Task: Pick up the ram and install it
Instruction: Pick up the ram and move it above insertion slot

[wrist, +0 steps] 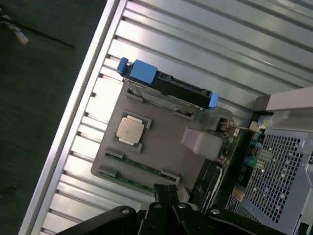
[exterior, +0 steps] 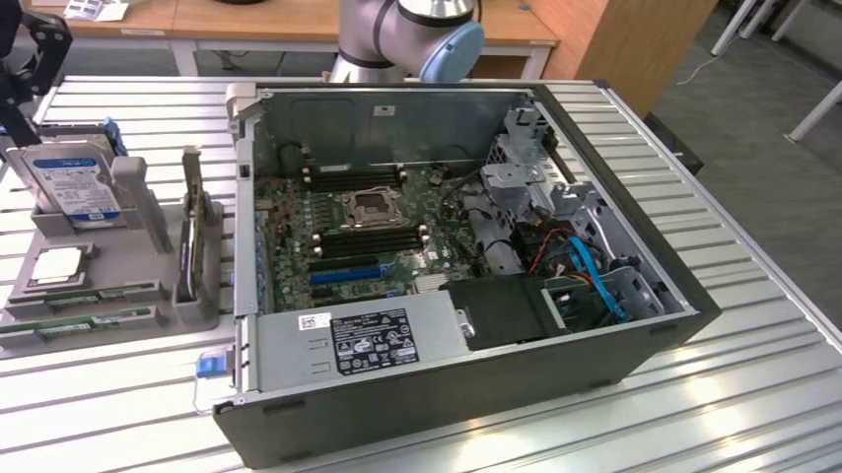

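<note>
The ribbed, silvery metal table (exterior: 736,325) spans the whole exterior view. At its centre lies the dark, boxy computer case (exterior: 460,394), open on top. This view looks into it, showing a green motherboard (exterior: 355,236), blue expansion slots (exterior: 349,268), a labelled grey power supply (exterior: 355,340) and blue cables (exterior: 598,281). The wrist view instead catches the case's perforated metal outer panel (wrist: 279,166). The arm (exterior: 408,30), grey with a pale blue cap, rises behind the case at upper centre.

At the exterior view's left sits a matte grey plastic tray (exterior: 138,192). An upright hard drive (exterior: 73,182) stands in its rear slot, and the wrist view sees this edge-on with blue ends. In front of it lies a square silver processor (exterior: 59,266). The ram (exterior: 79,322), two thin green sticks, stands on edge in the tray's nearest slots at lower left.

The black gripper (wrist: 166,192) hangs above the tray's ram side in the wrist view. It is pressed together, empty, and clear of the sticks.
</note>
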You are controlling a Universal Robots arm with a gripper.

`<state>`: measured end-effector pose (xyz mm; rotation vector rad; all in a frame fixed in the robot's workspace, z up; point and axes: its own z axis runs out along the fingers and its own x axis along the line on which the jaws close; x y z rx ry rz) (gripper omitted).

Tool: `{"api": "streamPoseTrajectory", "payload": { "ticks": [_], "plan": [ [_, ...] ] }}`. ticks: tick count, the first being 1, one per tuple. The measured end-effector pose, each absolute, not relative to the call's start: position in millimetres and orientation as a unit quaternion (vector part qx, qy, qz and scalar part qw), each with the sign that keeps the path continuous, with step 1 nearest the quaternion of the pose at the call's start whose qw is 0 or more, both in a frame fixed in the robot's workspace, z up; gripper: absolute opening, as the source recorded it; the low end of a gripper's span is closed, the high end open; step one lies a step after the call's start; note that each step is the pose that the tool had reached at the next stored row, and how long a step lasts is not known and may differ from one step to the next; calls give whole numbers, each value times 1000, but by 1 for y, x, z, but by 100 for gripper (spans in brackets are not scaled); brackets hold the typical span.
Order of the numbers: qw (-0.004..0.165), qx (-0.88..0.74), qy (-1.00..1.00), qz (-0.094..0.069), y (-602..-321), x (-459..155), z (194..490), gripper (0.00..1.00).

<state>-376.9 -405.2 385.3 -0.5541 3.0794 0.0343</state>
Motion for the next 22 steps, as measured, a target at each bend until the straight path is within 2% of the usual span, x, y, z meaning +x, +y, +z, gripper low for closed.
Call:
{"api": "streamPoseTrajectory", "payload": {
  "ticks": [22],
  "plan": [
    [-5,-364,931,13,-405,-377,352,11]
  ]
}}
